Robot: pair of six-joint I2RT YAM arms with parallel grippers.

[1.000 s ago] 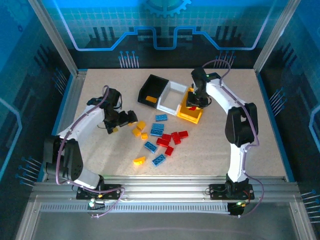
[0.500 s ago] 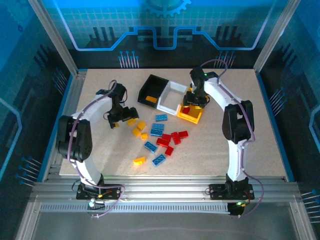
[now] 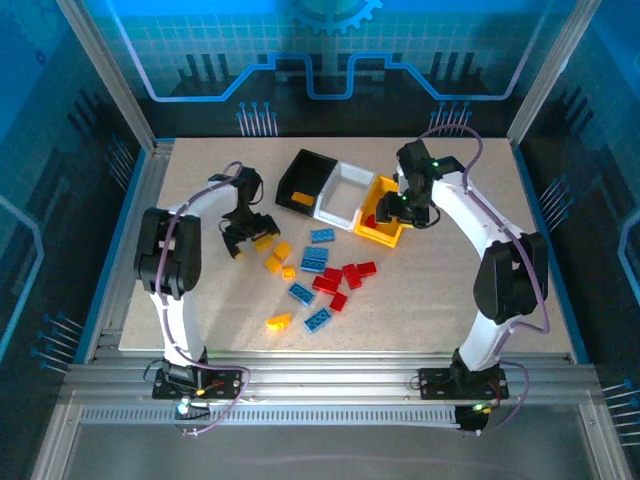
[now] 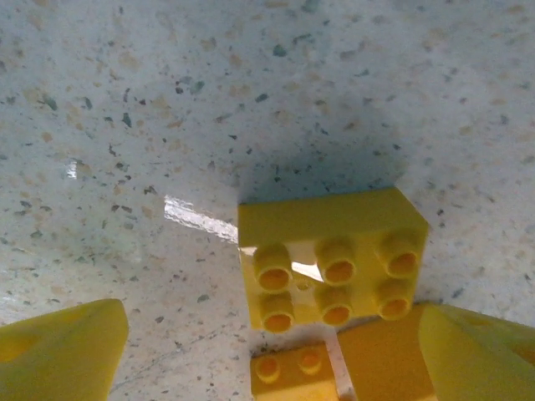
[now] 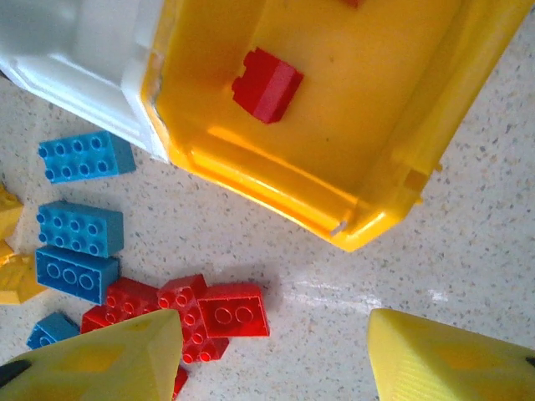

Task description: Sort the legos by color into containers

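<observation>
— In the far half of the table (image 3: 480,300), near its middle, what stands there?
— Three bins in a slanted row, wall against wall: a black bin (image 3: 300,170), a white bin (image 3: 345,190) and a yellow bin (image 3: 385,234). An orange-yellow brick (image 3: 302,199) lies in the black one and a red brick (image 5: 267,83) in the yellow one.
— And the right gripper (image 3: 400,207)?
— It hangs at the yellow bin. Its wrist view shows its yellow fingers (image 5: 443,359) spread over the table beside the bin's corner. It is released, with nothing between them.
— Where are the other pieces?
— The loose legos (image 3: 320,275) are scattered on the middle of the table, on the near side of the bins. Yellow ones lie to the left and blue ones in the centre. A red cluster (image 5: 213,322) sits close to the yellow bin, with blue bricks (image 5: 79,227) just off the white bin's corner.
— The left gripper (image 3: 250,233)?
— It is over the left fringe of that scatter, jaws wide and grasping nothing. A six-stud yellow brick (image 4: 330,259) lies flat ahead of its fingers (image 4: 63,355), with a smaller yellow brick (image 4: 288,372) just beside it.
</observation>
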